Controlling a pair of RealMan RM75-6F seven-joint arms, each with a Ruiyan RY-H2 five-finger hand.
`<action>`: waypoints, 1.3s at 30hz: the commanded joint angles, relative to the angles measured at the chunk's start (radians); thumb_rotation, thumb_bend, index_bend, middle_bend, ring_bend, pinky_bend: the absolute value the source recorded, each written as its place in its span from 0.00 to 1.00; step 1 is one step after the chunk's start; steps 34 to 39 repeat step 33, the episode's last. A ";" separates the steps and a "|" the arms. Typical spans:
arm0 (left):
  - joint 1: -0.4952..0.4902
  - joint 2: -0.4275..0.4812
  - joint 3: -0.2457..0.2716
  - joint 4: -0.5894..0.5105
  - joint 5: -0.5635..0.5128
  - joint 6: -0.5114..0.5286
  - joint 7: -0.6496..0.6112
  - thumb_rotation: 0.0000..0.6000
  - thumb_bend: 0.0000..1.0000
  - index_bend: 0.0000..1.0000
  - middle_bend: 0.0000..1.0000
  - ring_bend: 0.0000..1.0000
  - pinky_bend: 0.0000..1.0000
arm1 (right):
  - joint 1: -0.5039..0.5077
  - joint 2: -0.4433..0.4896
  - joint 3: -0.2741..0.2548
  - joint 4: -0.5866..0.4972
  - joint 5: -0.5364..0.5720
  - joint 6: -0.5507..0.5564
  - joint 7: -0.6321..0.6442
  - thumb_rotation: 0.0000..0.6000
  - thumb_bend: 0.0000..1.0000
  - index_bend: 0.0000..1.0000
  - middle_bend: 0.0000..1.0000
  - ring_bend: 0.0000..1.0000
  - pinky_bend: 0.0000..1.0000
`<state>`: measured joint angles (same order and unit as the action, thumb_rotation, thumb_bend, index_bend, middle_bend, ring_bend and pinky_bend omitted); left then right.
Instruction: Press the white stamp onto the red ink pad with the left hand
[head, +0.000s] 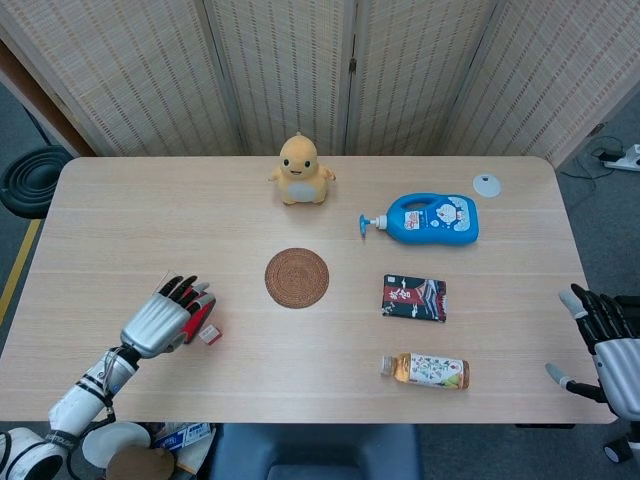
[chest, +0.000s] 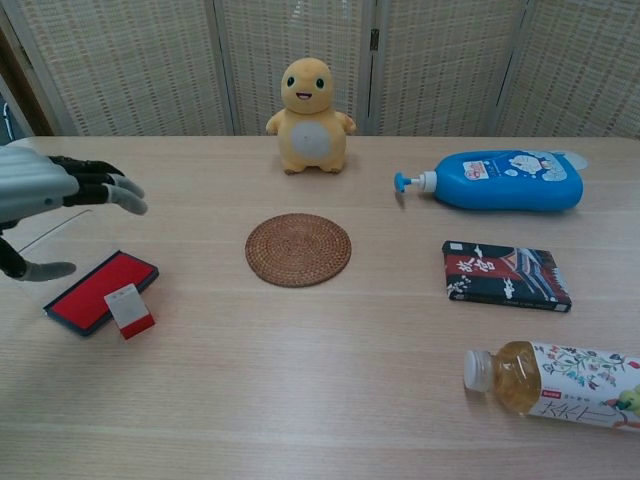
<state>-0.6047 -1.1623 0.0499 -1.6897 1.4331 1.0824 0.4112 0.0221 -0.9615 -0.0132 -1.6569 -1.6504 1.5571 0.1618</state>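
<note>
The red ink pad (chest: 95, 293) lies open on the table at the left. The white stamp (chest: 130, 310), white on top with a red base, stands at the pad's near right corner, and nothing holds it. Whether it rests on the ink or just beside it I cannot tell. My left hand (chest: 55, 190) hovers above and behind the pad, fingers spread, holding nothing. In the head view the left hand (head: 165, 318) covers most of the pad, and only a red strip of it and the stamp (head: 209, 334) show at the hand's right. My right hand (head: 605, 345) hangs open off the table's right edge.
A woven coaster (chest: 298, 249) lies mid-table, with a yellow plush toy (chest: 306, 102) behind it. On the right are a blue pump bottle (chest: 500, 180), a dark packet (chest: 505, 275) and a tea bottle (chest: 560, 385) on its side. A white disc (head: 487, 184) sits far right.
</note>
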 joint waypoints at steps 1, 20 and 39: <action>0.143 0.121 0.004 -0.108 0.020 0.208 -0.028 1.00 0.33 0.12 0.01 0.00 0.01 | 0.001 -0.004 -0.003 -0.004 -0.005 -0.003 -0.013 1.00 0.19 0.00 0.00 0.00 0.00; 0.507 -0.048 -0.110 0.184 -0.173 0.625 -0.349 1.00 0.33 0.04 0.00 0.00 0.00 | 0.034 -0.033 0.009 -0.010 0.057 -0.093 -0.082 1.00 0.19 0.00 0.00 0.00 0.00; 0.556 -0.042 -0.131 0.165 -0.113 0.661 -0.317 1.00 0.33 0.03 0.00 0.00 0.00 | 0.039 -0.048 0.008 -0.022 0.059 -0.102 -0.131 1.00 0.19 0.00 0.00 0.00 0.00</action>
